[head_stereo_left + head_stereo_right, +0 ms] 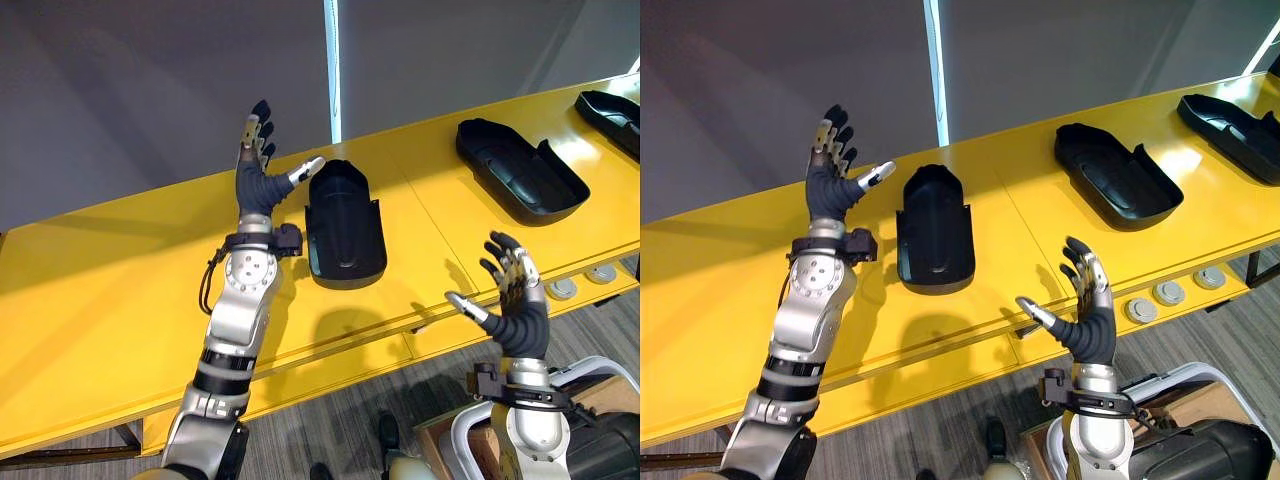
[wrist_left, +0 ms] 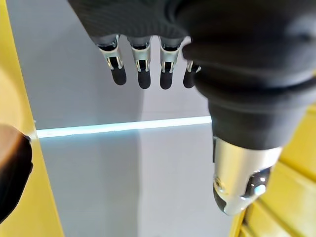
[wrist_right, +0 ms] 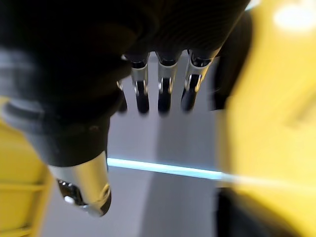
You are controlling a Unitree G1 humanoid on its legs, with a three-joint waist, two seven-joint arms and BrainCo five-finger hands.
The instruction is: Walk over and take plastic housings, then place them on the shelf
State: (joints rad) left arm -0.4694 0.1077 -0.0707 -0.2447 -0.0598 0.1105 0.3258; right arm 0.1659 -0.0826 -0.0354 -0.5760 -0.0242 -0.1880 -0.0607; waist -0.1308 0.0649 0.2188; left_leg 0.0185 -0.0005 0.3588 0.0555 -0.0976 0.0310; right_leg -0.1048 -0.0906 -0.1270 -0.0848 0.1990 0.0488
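1. Your nearest housing [image 1: 345,225] lies hollow side up on the yellow table [image 1: 100,290]. Its rounded end is toward the far edge and its squared end stops short of the near edge, leaving a bare yellow strip there.
2. The middle housing [image 1: 520,170] lies further right and well apart from it. A third housing [image 1: 612,112] sits beyond that, cut by the view's right border.
3. You have open tabletop to the left of the nearest housing, and another bare stretch between it and the middle housing.
4. Your left hand [image 1: 262,170] is raised at the nearest housing's far left corner, fingers straight and spread, holding nothing. Its thumb tip sits just beside the rounded end; you cannot tell whether it touches.
5. Your right hand [image 1: 515,300] hangs over the table's near edge, fingers spread wide and holding nothing. It is right of the nearest housing, on the near side of the middle one, and apart from both.
6. Three silver discs [image 1: 565,288] sit in the near edge just right of that hand. A grey wall [image 1: 150,80] with a light strip [image 1: 333,70] rises behind the far edge.
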